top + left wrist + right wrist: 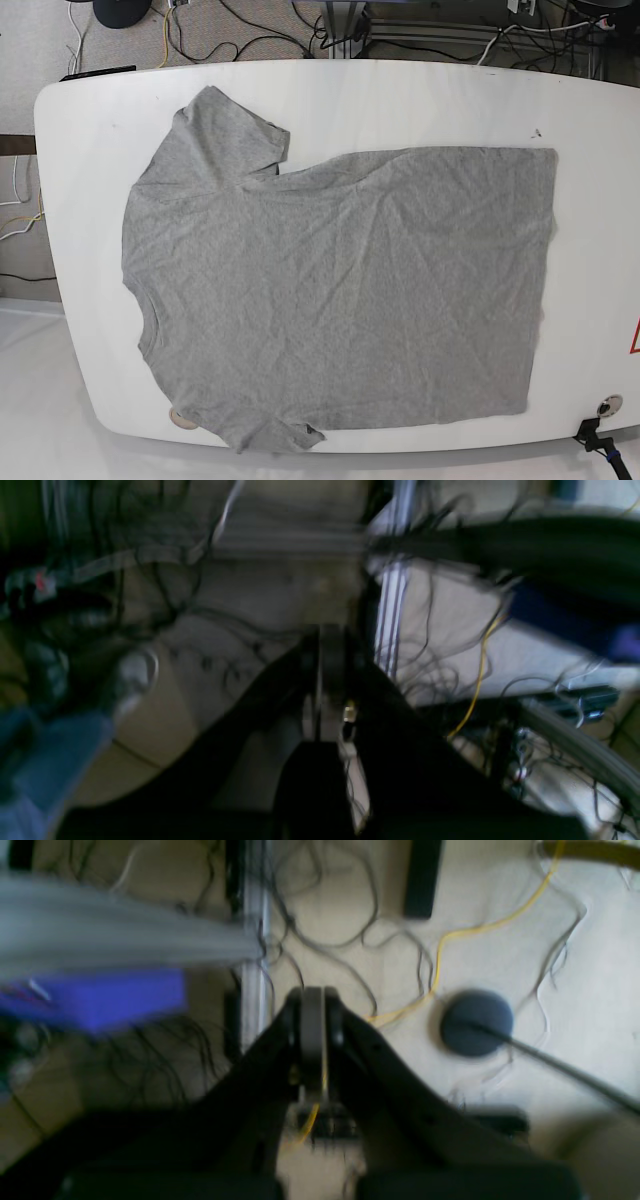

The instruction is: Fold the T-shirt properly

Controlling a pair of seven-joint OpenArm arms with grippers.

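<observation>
**Base view: grey T-shirt spread flat, both arms off the table**

Base view, nearest edge first: the white table (600,200) curves along the bottom of the frame, with a small round fitting (183,418) at lower left just beside the shirt's lower sleeve and another (605,405) at lower right. At the right edge a red line mark (635,338) is cut off by the frame; no writing on it can be read. The grey T-shirt (340,300) lies flat and unfolded across the middle of the table, collar toward the left, hem toward the right, one sleeve at upper left and one at the bottom. Beyond the far edge, cables (250,35) trail over the floor.

Right wrist view, blurred: the right gripper (313,1005) has its jaws pressed together on nothing, above a floor crossed by a yellow cable (450,935) and a dark round base (476,1022).

Left wrist view, more blurred: the left gripper (331,640) also appears closed and empty, with tangled wiring (450,645) behind. No brand or label is legible anywhere.
</observation>
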